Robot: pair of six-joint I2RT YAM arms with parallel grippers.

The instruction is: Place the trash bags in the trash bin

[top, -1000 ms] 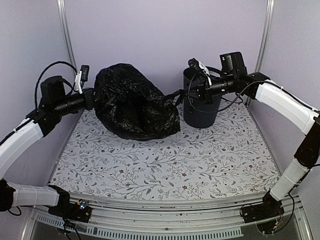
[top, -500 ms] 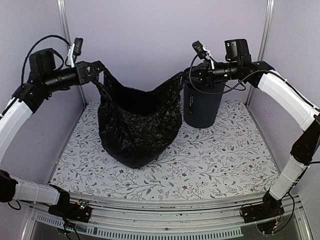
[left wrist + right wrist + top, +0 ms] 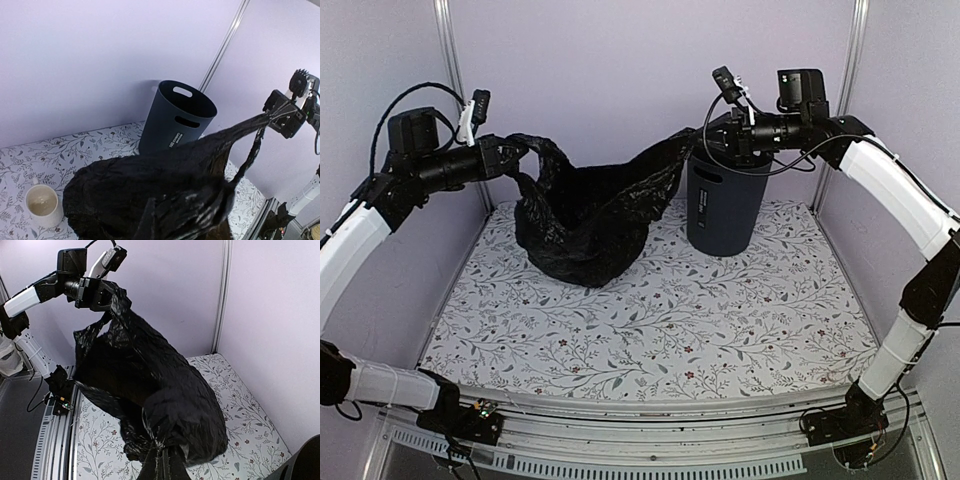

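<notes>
trash bag [image 3: 582, 225] raised from heap — stretched wider, shallower

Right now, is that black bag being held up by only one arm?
No, the left gripper and the right gripper each pinch one end of the black bag, which hangs stretched between them.

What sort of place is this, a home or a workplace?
Probably a robot test booth, not a home: plain lilac walls and metal posts close in a table, with a left arm and a right arm bolted at its near edge.
</notes>
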